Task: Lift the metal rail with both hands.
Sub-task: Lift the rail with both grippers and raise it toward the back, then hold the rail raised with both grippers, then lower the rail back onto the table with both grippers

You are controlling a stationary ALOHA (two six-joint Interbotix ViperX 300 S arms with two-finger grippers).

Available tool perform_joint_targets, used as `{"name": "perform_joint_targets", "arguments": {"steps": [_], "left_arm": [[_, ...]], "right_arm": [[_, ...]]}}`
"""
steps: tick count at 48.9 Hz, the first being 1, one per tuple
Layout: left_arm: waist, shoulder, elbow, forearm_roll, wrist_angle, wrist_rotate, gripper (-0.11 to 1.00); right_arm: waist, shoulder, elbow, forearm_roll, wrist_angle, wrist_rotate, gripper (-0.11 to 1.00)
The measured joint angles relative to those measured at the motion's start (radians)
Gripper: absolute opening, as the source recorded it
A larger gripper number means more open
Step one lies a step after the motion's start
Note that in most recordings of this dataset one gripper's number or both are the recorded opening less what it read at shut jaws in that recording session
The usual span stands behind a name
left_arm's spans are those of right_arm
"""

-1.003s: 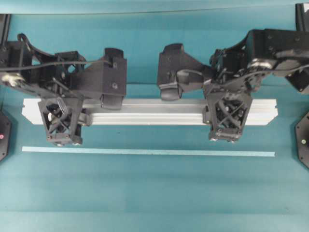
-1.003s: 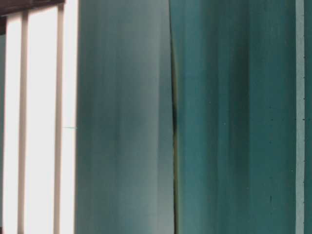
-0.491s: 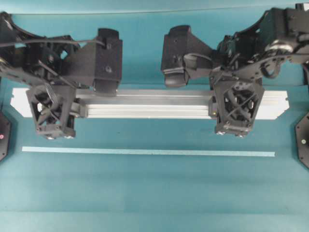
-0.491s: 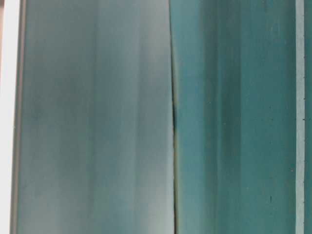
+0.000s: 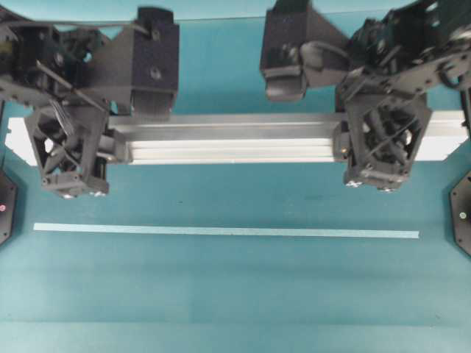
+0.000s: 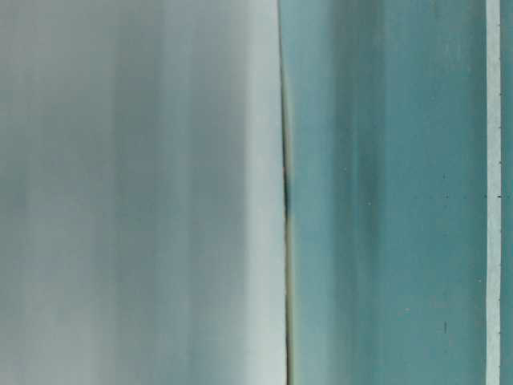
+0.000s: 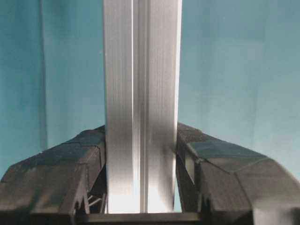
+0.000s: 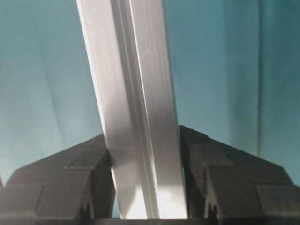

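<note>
The metal rail [image 5: 228, 140] is a long silver grooved bar lying crosswise in the overhead view, held off the teal table. My left gripper [image 5: 70, 143] is shut on it near its left end, and my right gripper [image 5: 383, 143] is shut on it near its right end. In the left wrist view the rail [image 7: 140, 93] runs straight up between the black fingers [image 7: 70, 164], which press both its sides. The right wrist view shows the rail [image 8: 131, 84] leaning slightly left, clamped in the right gripper [image 8: 143, 159]. The table-level view is blurred and the rail does not show there.
A thin pale-teal tape strip [image 5: 224, 232] lies flat on the table in front of the rail and appears again as a tape strip [image 6: 493, 192] in the table-level view. Black round bases [image 5: 462, 213] sit at both side edges.
Both grippers and the rail have risen together, looming larger and higher in the overhead view. In the table-level view the bright bar has slid out at the left edge.
</note>
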Motion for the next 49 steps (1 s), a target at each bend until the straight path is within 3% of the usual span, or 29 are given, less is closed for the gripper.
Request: {"name": "perform_joint_targets", "arguments": {"steps": [15,49], "left_arm": [[0.003,0.031,-0.074,0.002,0.048,0.000,0.35],[0.002,0.038,-0.075,0.002,0.052,0.002,0.35]], "right_arm": [[0.003,-0.005,-0.015,-0.003,0.008,0.006,0.39],[0.005,-0.008,0.006,-0.005,0.005,0.008,0.39]]}}
